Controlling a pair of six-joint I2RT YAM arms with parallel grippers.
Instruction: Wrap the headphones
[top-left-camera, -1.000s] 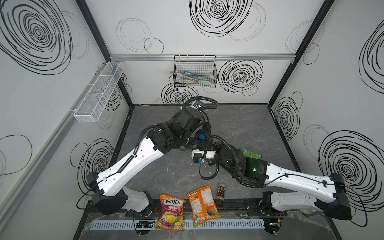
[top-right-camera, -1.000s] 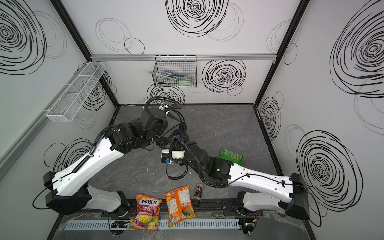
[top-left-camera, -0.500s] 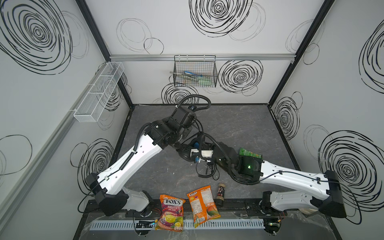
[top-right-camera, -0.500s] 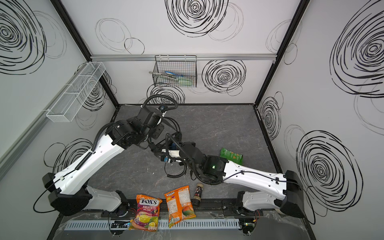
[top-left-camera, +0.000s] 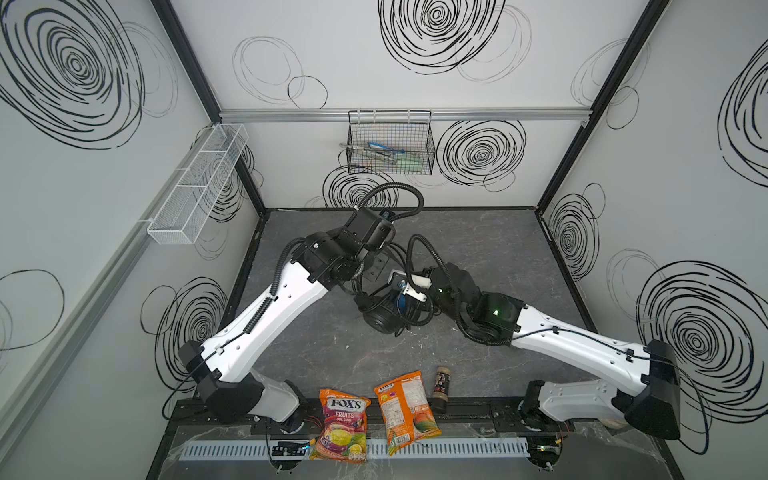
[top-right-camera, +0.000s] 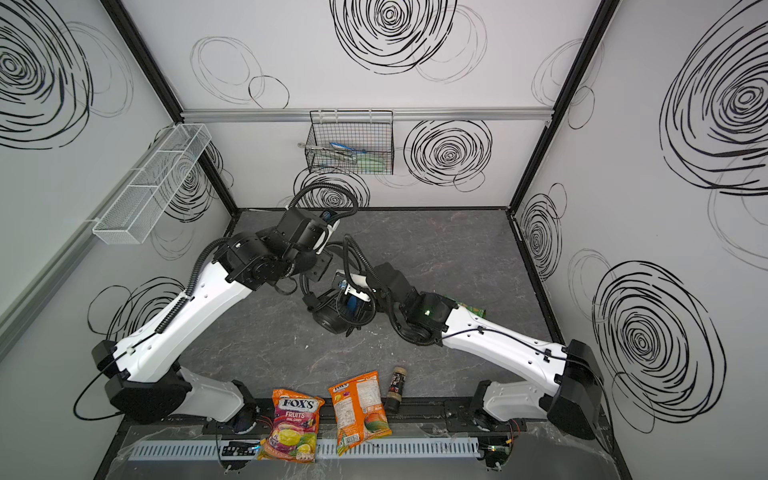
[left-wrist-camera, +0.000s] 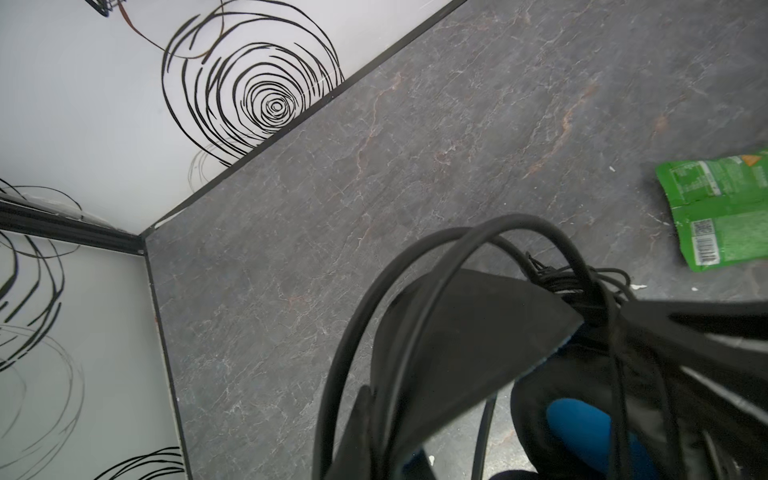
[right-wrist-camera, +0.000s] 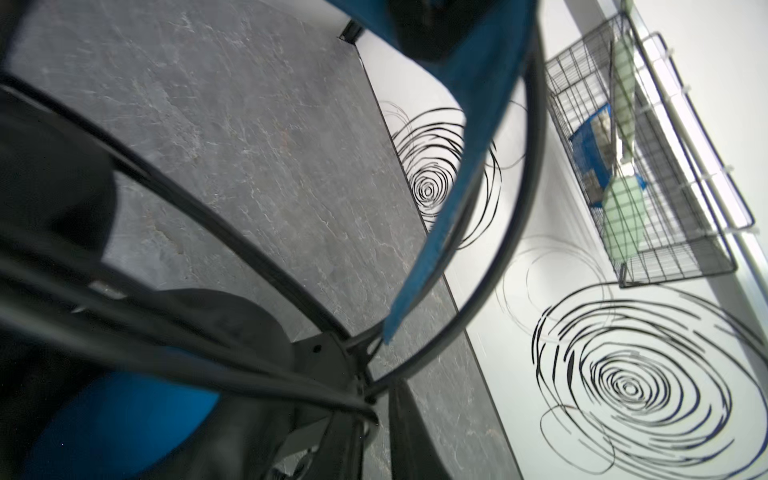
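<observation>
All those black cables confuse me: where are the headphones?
In both top views the headphones are mid-table, between the left arm and the right arm, well behind the orange snack bag.

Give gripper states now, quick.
left gripper: closed; cable bunched at its tips, grip unclear.
right gripper: at the headphones; open or closed cannot be told.

Looks like a robotics lab cell: white panel walls (top-left-camera: 374, 95) scribbled with black spirals, black metal corner posts (top-left-camera: 184, 62), white-and-black robot arms (top-left-camera: 266, 320).
</observation>
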